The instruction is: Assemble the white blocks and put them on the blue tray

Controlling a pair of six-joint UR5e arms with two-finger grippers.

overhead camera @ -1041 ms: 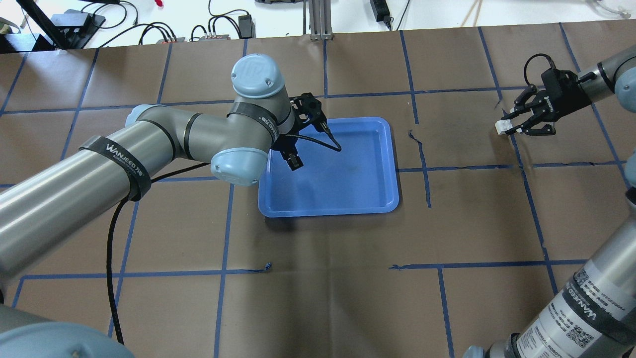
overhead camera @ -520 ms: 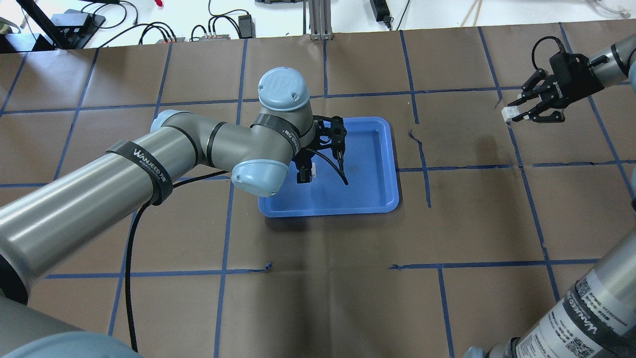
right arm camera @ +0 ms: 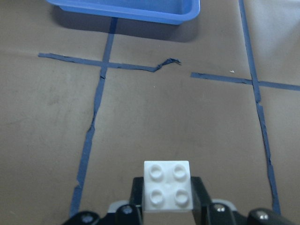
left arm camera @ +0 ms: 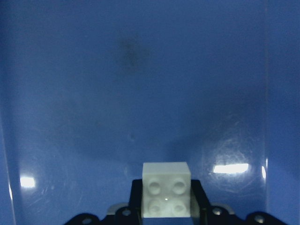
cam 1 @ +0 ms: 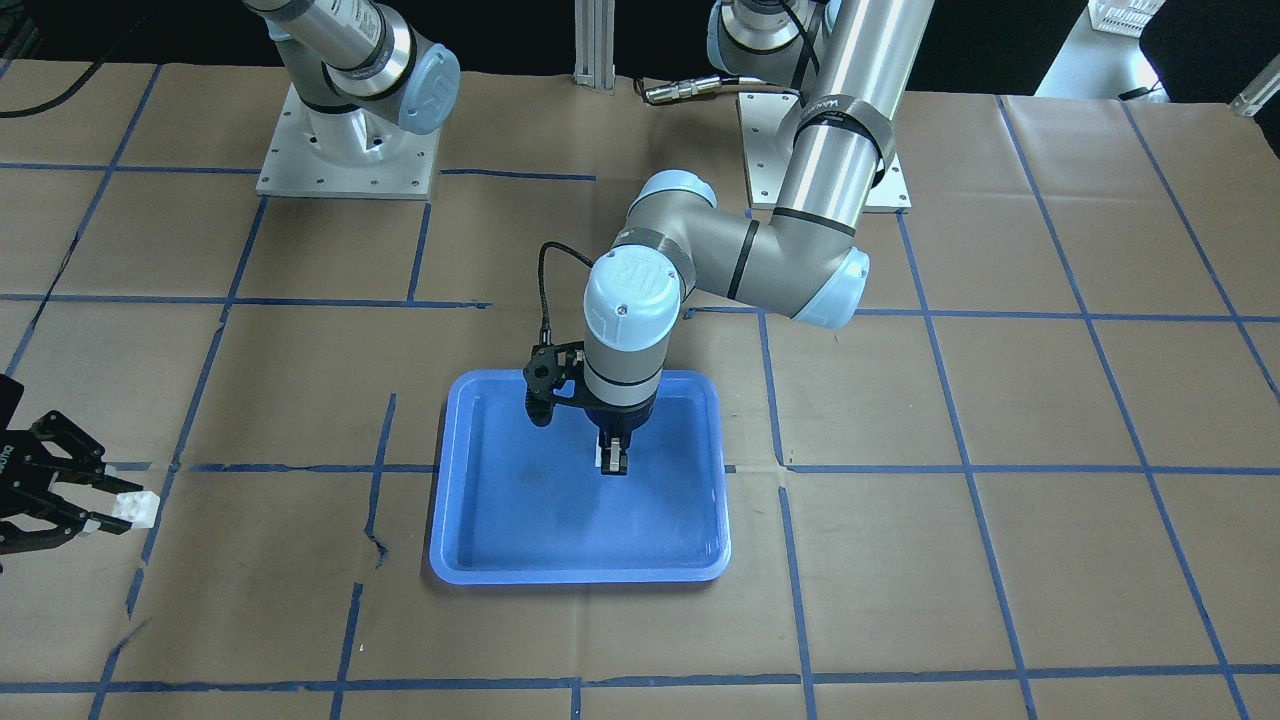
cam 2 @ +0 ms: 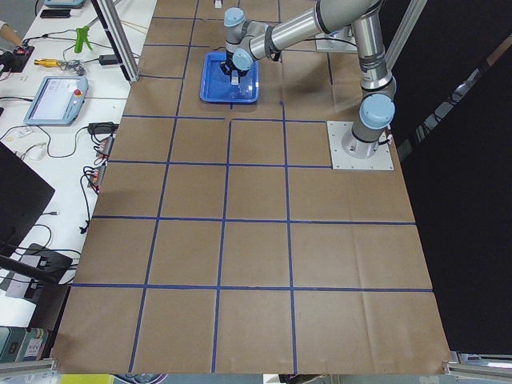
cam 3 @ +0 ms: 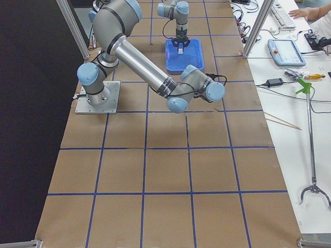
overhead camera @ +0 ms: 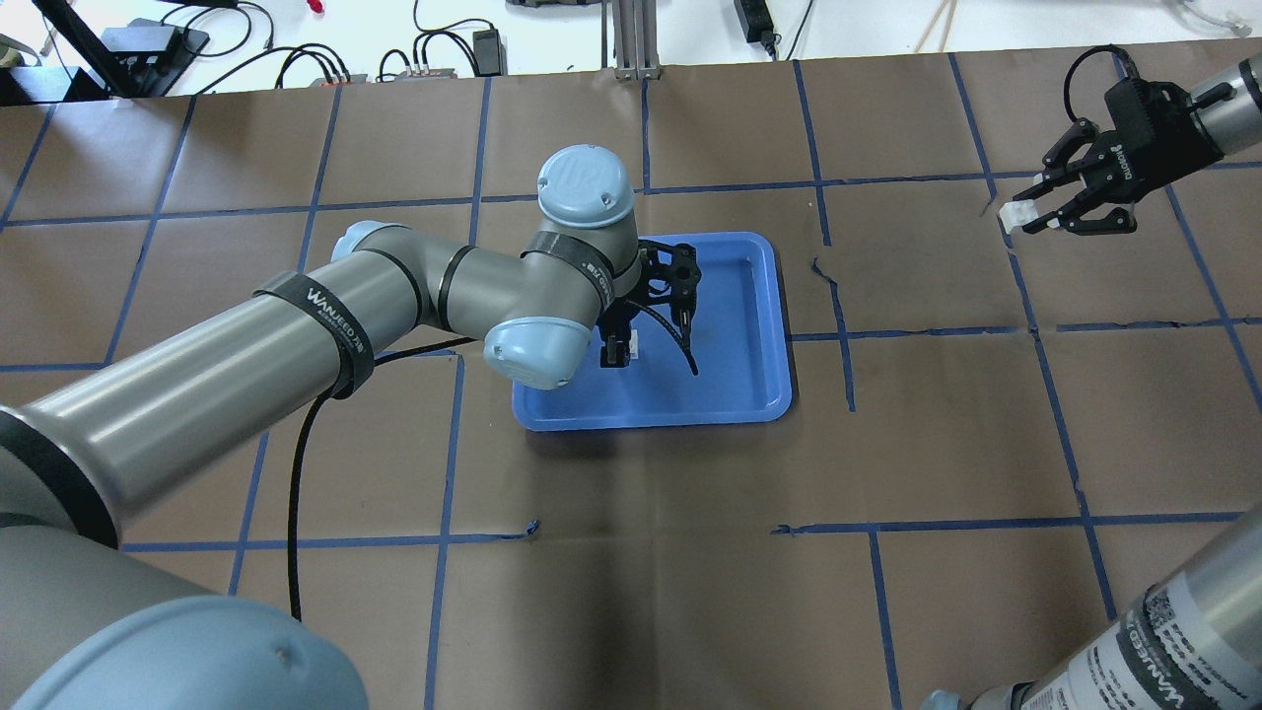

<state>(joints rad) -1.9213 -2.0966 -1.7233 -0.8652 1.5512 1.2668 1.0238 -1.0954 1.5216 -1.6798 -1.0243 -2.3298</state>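
My left gripper (overhead camera: 618, 352) hangs over the blue tray (overhead camera: 749, 394) and is shut on a white block (left arm camera: 166, 189); the block (cam 1: 600, 456) and the gripper (cam 1: 613, 466) also show in the front view above the tray (cam 1: 470, 560). My right gripper (overhead camera: 1027, 213) is far to the right, above the brown table, shut on the other white block (overhead camera: 1014, 211). The right wrist view shows that block (right arm camera: 167, 185) studs up, with the tray's edge (right arm camera: 140, 14) far ahead. The front view shows it (cam 1: 135, 508) at the left edge in the right gripper (cam 1: 105, 505).
The table is brown paper with a grid of blue tape lines (overhead camera: 838, 325). Cables and power bricks (overhead camera: 434, 59) lie beyond the far edge. Both arm bases (cam 1: 345, 150) stand on metal plates. The left arm's wrist (overhead camera: 532, 345) overhangs the tray's left side.
My left gripper has moved right and toward the tray's near side with its block. My right gripper has risen, carrying its block.
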